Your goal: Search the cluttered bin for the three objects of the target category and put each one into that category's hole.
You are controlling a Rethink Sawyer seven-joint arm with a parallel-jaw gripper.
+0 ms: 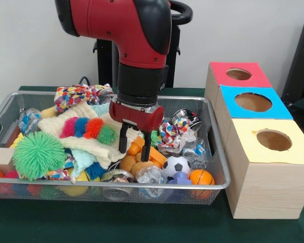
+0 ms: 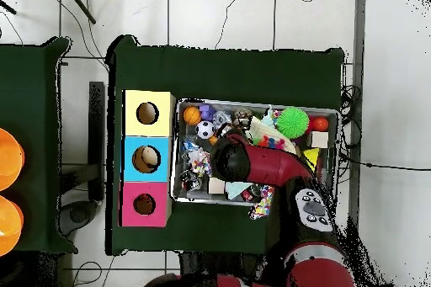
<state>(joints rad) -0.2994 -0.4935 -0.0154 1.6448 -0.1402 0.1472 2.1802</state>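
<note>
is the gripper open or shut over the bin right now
Open. In the front view the gripper has its two black fingers spread apart, with an orange toy showing in the gap between them.

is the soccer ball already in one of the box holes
No, the soccer ball lies in the wire bin, below and beside the open end effector.

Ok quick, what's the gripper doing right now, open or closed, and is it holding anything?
Gripper: open, fingers spread and lowered into the wire bin over the orange toy, nothing gripped yet.
</note>
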